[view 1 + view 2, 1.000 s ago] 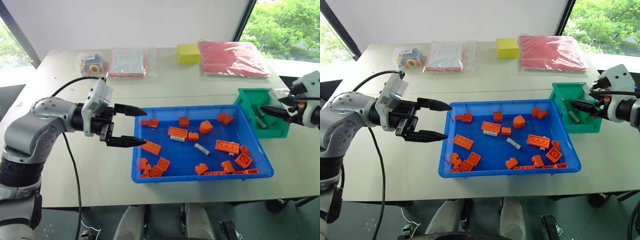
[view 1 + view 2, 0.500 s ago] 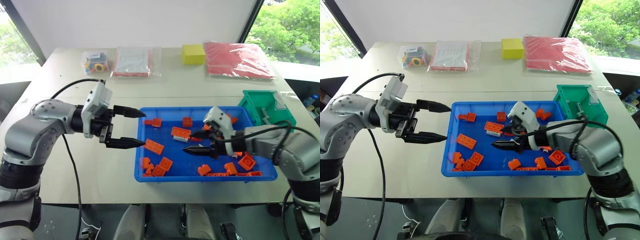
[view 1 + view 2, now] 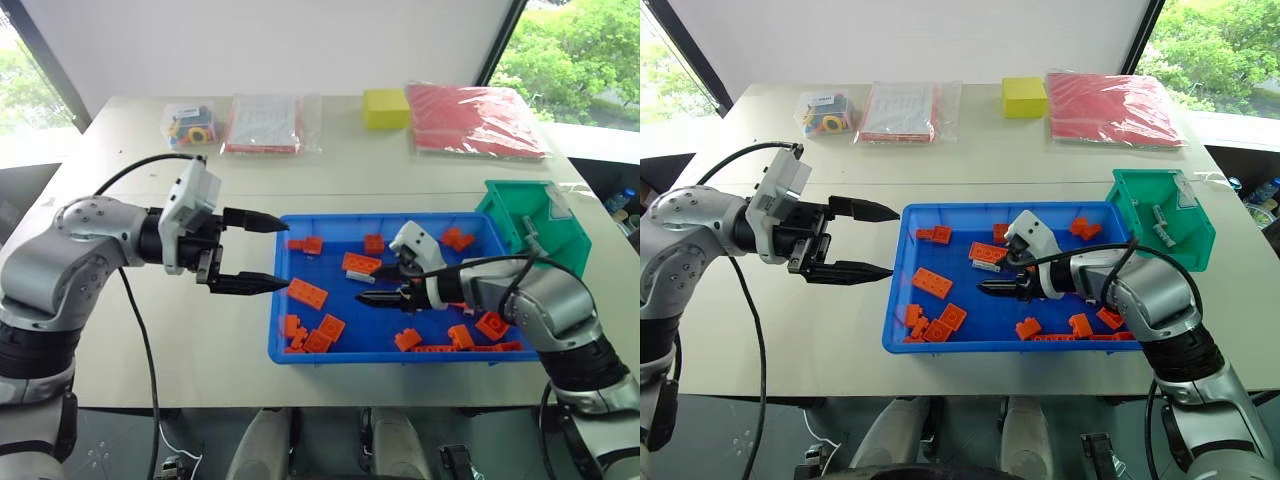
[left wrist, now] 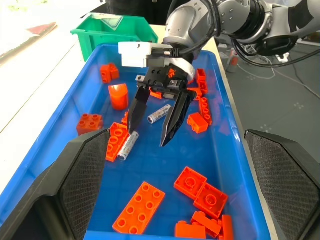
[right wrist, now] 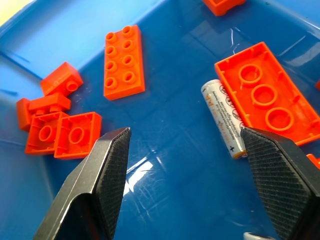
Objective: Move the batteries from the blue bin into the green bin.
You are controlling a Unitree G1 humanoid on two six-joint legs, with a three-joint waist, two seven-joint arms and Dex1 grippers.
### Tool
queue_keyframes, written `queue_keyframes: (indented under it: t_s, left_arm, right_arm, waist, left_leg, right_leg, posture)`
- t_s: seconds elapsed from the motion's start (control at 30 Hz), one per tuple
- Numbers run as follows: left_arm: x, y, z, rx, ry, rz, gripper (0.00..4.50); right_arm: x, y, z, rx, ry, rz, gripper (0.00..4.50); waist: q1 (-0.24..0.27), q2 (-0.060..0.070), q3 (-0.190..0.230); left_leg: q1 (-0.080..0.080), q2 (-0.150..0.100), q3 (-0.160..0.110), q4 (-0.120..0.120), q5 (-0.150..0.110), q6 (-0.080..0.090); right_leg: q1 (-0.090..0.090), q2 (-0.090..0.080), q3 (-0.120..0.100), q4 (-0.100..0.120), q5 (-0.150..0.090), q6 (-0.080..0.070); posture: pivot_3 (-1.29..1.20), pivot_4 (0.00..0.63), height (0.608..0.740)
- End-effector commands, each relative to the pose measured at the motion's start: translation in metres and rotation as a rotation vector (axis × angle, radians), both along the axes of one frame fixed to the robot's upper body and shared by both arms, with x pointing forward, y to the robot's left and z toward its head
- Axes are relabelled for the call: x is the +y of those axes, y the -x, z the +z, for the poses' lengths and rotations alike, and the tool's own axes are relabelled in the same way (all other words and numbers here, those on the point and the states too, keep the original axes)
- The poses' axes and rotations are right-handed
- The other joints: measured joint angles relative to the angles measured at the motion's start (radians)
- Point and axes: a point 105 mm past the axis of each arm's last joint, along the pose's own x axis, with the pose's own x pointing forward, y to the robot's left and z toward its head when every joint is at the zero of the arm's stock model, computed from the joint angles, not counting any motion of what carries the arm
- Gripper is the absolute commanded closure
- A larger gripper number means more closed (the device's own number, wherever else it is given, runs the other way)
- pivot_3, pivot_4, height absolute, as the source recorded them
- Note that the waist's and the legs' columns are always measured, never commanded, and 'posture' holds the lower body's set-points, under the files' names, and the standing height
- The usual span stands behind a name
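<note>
Orange bricks [image 5: 124,62] crowding battery [image 5: 223,118]

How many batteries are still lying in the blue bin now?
2 visible: one battery beside an orange brick and another battery, both under the right gripper. Others may be hidden.

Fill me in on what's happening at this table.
The robot is sorting batteries out of the blue bin into the green bin, which already holds a couple. Its right tool is open and empty, low inside the blue bin among the orange bricks, with one battery right beside one of its fingers and another battery behind them. The left tool hangs open at the bin's left wall, holding nothing.
</note>
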Motion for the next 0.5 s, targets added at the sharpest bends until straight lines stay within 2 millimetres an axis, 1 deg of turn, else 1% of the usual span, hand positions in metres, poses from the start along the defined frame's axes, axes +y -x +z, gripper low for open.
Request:
queue_keyframes:
  t_s: [0.03, 0.27, 0.4, 0.43, 0.5]
  left_arm:
    - [0.002, 0.004, 0.013, -0.055, 0.012, 0.003, 0.00]
    - [0.001, 0.001, 0.015, -0.065, 0.019, 0.007, 0.00]
    - [0.000, 0.001, 0.016, -0.069, 0.024, 0.005, 0.00]
    - [-0.001, 0.001, 0.016, -0.069, 0.024, 0.003, 0.00]
    - [-0.002, 0.001, 0.016, -0.068, 0.026, -0.001, 0.00]
  right_arm:
    - [0.005, -0.004, 0.007, -0.033, -0.016, 0.022, 0.90]
    - [0.008, -0.009, 0.000, -0.033, -0.004, 0.020, 0.90]
    - [0.007, -0.016, -0.006, -0.052, 0.027, -0.004, 0.90]
    - [0.007, -0.018, -0.007, -0.058, 0.034, -0.010, 1.14]
    - [0.006, -0.019, -0.008, -0.065, 0.043, -0.016, 1.77]
  waist:
    - [0.000, 0.000, 0.000]
    - [-0.001, 0.000, 0.000]
    - [-0.001, 0.000, 0.000]
    - [-0.001, 0.000, 0.000]
    - [0.000, 0.000, 0.000]
  left_leg:
    - [0.000, 0.000, 0.000, 0.000, 0.000, 0.000]
    - [0.000, 0.000, 0.000, 0.000, 0.000, 0.000]
    - [0.000, 0.000, 0.000, 0.000, 0.000, 0.000]
    - [0.000, 0.000, 0.000, 0.000, 0.000, 0.000]
    - [0.000, 0.000, 0.000, 0.000, 0.000, 0.000]
  right_leg:
    - [0.000, 0.000, 0.000, 0.000, 0.000, 0.000]
    - [0.000, 0.000, 0.000, 0.000, 0.000, 0.000]
    - [0.000, 0.000, 0.000, 0.000, 0.000, 0.000]
    - [0.000, 0.000, 0.000, 0.000, 0.000, 0.000]
    - [0.000, 0.000, 0.000, 0.000, 0.000, 0.000]
  posture:
    - [0.00, 0.150, 0.692]
    - [0.00, 0.150, 0.692]
    - [0.00, 0.150, 0.692]
    - [0.00, 0.150, 0.692]
    - [0.00, 0.150, 0.692]
